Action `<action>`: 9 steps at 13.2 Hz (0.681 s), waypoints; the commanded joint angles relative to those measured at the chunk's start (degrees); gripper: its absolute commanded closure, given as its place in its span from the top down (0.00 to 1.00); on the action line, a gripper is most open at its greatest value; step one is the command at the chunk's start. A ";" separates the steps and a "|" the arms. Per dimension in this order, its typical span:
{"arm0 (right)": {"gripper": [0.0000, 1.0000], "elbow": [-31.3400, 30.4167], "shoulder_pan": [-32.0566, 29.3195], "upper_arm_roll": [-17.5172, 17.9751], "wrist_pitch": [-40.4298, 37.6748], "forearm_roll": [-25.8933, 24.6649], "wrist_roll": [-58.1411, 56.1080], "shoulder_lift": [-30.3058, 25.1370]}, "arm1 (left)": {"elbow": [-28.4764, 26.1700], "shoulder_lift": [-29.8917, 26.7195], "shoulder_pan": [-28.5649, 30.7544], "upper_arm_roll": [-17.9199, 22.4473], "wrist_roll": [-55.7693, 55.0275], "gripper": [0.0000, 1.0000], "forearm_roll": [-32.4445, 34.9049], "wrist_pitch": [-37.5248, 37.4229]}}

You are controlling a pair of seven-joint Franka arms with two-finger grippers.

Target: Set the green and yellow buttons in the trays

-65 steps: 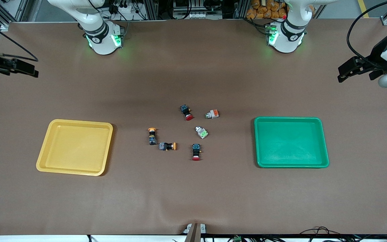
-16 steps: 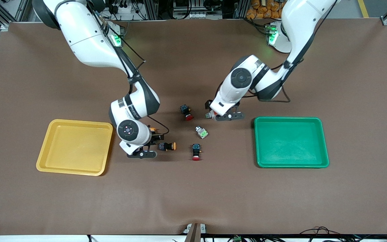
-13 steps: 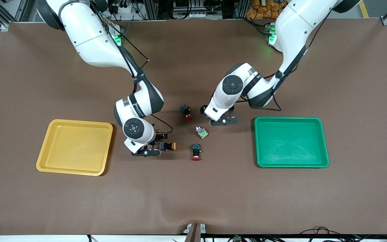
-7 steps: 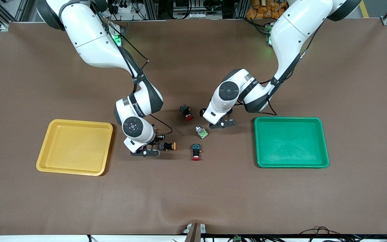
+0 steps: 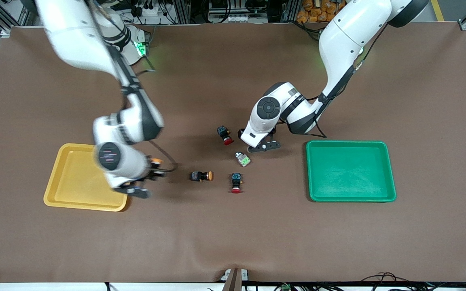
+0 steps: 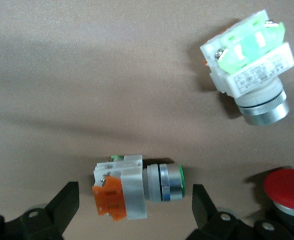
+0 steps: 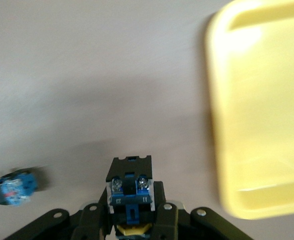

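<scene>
right pincer [image 7: 132, 227] clamps yellow-capped button [image 7: 130, 192] beside yellow tray [image 7: 259, 115].

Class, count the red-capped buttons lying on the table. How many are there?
2. The farther red-capped button lies mid-table, farther from the camera. The nearer red-capped button lies closer to it, beside a yellow-capped button. None appears hidden.

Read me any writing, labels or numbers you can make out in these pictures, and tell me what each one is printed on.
No text can be read here.
Green-block switch: a white label with small print on its body, too blurred to read.
Switch in the right hand: a small mark under its screws, too blurred to read.
Arm joint caps: faint marks, too small to read.
Trays and table: no writing visible.
</scene>
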 commanded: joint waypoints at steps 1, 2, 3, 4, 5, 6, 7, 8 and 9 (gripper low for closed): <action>0.00 -3.43 -9.21 1.18 -1.31 -0.69 -9.39 -2.58 | 1.16 0.98 -1.15 1.25 -1.66 1.00 2.57 0.72; 0.00 -3.43 -12.82 1.18 -1.49 -0.69 -14.74 -2.24 | 1.25 1.07 -1.15 1.25 -1.66 0.96 3.18 0.72; 0.00 -3.34 -15.90 1.18 -1.49 -0.69 -19.67 -1.97 | 1.25 1.07 -1.15 1.34 -1.66 0.88 3.28 0.72; 0.00 -3.17 -18.63 1.27 -1.23 -0.69 -24.24 -1.62 | 1.25 1.07 -1.15 1.25 -1.66 0.74 3.28 0.72; 0.00 -2.91 -20.83 1.27 -0.88 -0.43 -28.38 -1.01 | 1.33 1.07 -1.15 1.25 -1.66 0.52 3.28 0.72; 0.09 -2.21 -22.16 1.27 -0.79 -0.34 -32.07 -0.31 | 1.42 1.07 -1.15 1.25 -1.66 0.26 3.36 0.72; 0.80 -1.77 -22.52 1.27 -0.79 -0.25 -34.46 0.05 | 1.95 1.07 -1.15 1.34 -1.40 0.02 3.37 0.72; 1.00 -1.67 -22.35 1.36 -0.79 -0.07 -35.09 0.05 | 1.95 0.72 -0.71 1.25 -0.79 0.00 3.45 0.55; 1.00 -1.67 -21.91 1.44 -0.96 -0.07 -34.66 -0.03 | 2.04 0.11 0.34 1.34 0.17 0.00 3.63 0.02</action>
